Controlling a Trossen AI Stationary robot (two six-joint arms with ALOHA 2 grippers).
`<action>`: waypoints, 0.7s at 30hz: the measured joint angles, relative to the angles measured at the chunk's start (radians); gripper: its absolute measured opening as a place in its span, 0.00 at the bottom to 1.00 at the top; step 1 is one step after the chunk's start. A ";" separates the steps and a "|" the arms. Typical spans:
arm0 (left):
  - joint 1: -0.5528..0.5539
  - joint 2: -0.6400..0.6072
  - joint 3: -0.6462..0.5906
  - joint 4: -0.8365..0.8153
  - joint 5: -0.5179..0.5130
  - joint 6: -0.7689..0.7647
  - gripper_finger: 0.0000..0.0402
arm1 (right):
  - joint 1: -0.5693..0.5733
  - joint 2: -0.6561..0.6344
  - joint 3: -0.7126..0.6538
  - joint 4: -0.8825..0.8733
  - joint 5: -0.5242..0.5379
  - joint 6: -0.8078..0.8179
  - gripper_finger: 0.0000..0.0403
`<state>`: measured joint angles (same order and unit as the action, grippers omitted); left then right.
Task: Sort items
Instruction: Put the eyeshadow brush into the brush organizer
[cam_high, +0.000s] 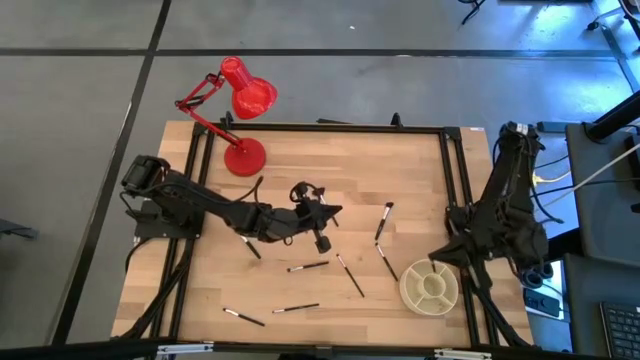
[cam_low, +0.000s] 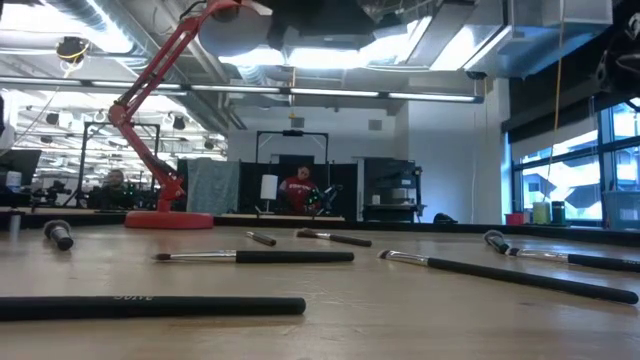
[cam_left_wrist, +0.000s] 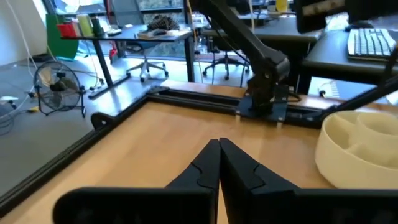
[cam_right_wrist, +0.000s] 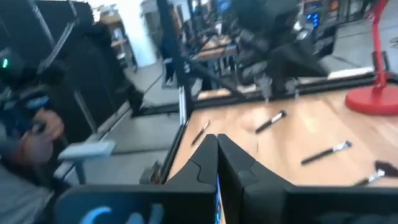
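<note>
A: What is in the round cream dish (cam_high: 431, 287)?

B: Nothing I can make out. It is split into compartments, and from above they look bare. It sits just beside the right gripper (cam_high: 440, 253), which is moving at the table's right edge with its fingers pressed together on nothing.

A: And the left gripper (cam_high: 326, 213)?

B: Stretched out over the middle of the wooden table (cam_high: 300, 160), fingers fully closed, tips meeting, holding nothing. In its wrist view the dish shows ahead and off to one side.

A: Where are the brushes?

B: Scattered flat on the wood. One brush (cam_high: 384, 220) lies between the two grippers, another (cam_high: 386, 261) nearer the dish. A long one (cam_high: 349, 274) and a shorter one (cam_high: 308, 267) lie just below the left gripper as seen from above. Two more (cam_high: 243, 317) (cam_high: 296, 308) lie well apart from it near the front edge.

A: How do they look?

B: Thin black handles, some with a silver ferrule and a small dark tip; the low view shows one (cam_low: 255, 257) with a brownish tip.

A: Anything else?

B: A red desk lamp (cam_high: 238, 112) behind the left arm.
</note>
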<state>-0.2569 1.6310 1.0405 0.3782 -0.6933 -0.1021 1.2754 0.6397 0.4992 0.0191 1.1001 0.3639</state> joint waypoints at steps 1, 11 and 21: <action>0.005 0.000 0.000 -0.002 0.000 -0.007 0.01 | 0.009 0.003 0.000 -0.046 0.003 0.038 0.00; 0.043 0.000 0.000 0.000 0.007 -0.057 0.01 | 0.014 0.136 -0.085 -0.073 -0.004 0.329 0.00; 0.056 0.000 0.000 -0.022 0.022 -0.061 0.02 | 0.025 0.177 -0.091 -0.013 -0.019 0.341 0.12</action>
<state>-0.2008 1.6310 1.0405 0.3567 -0.6714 -0.1633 1.3006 0.8169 0.4084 0.0059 1.0815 0.7053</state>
